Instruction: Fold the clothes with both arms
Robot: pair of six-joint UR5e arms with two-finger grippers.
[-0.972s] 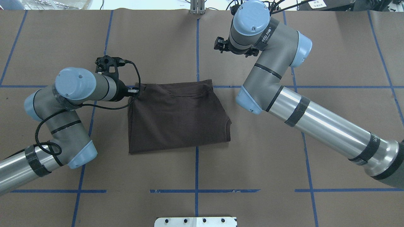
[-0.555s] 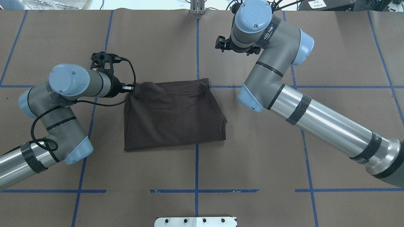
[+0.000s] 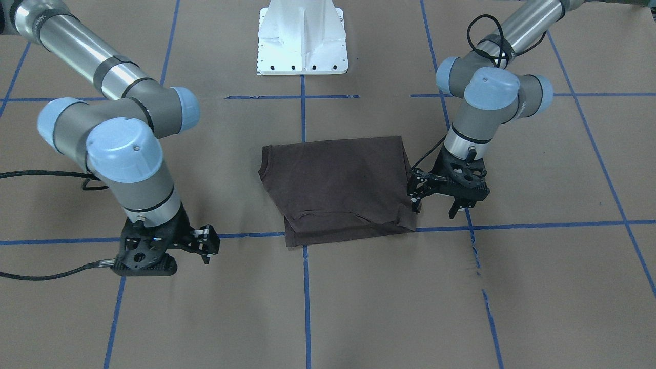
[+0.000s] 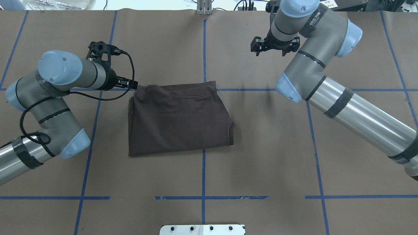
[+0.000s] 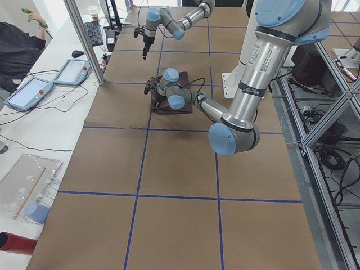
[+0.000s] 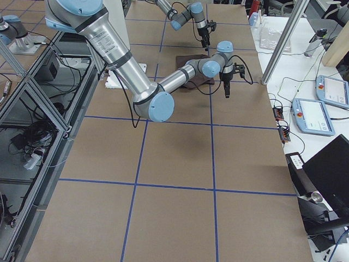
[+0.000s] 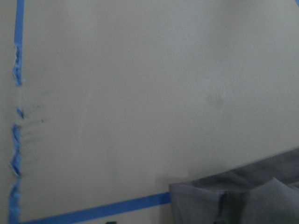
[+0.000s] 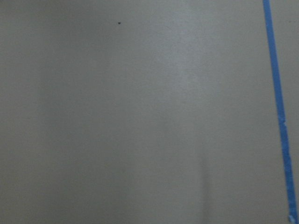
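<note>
The dark brown T-shirt (image 4: 178,120) lies folded into a rough rectangle at the table's middle, collar side toward the far edge (image 3: 338,189). My left gripper (image 3: 434,209) hovers just off the shirt's far left corner. It is open with nothing between its fingers, and one finger is close to the cloth edge. The left wrist view shows that shirt corner (image 7: 247,198) beside blue tape. My right gripper (image 4: 270,51) hangs well away from the shirt over bare paper near the table's far edge. It is open and empty (image 3: 206,251). The right wrist view shows only paper and a tape line.
Brown paper with a grid of blue tape (image 4: 203,169) covers the table. The white pedestal base (image 3: 302,38) stands at the robot's side. A person (image 5: 17,48) sits beyond the far edge by tablets (image 5: 25,93), a keyboard and a metal post (image 5: 84,39).
The left gripper drew the shirt slightly leftward, then let go of its corner and moved further left. The right arm swung rightward.
</note>
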